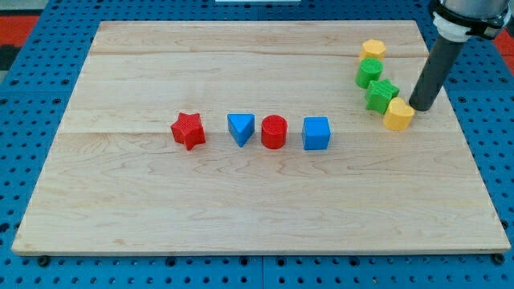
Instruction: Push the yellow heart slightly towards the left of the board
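The yellow heart (pixel 398 114) lies at the view's right side of the wooden board (pixel 161 201), touching the green star (pixel 381 95) above and to its left. My tip (pixel 421 107) stands just right of the yellow heart, close to or touching its right side. Above the green star sit a green cylinder (pixel 369 73) and a yellow hexagon (pixel 373 50) in a short column.
A row of blocks lies across the board's middle: a red star (pixel 188 130), a blue triangle (pixel 240 128), a red cylinder (pixel 274 132) and a blue cube (pixel 316 133). The board's right edge is near my tip.
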Motion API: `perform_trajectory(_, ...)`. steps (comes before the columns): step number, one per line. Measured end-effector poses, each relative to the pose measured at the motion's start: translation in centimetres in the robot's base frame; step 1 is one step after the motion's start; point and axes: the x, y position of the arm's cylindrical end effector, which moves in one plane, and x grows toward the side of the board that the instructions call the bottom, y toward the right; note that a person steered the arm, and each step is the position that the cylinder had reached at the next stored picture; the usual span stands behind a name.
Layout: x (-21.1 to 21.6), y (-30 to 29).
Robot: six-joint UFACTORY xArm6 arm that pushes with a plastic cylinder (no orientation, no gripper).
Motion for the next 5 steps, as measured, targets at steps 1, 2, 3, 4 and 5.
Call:
perform_trajectory(1,1.1,-1.1)
perform_trajectory(2,2.2,-2.2)
perform_trajectory(3,4.1,-2.3)
perform_trajectory(4,5.1,-1.4)
perform_trajectory(5,6.4,0.8)
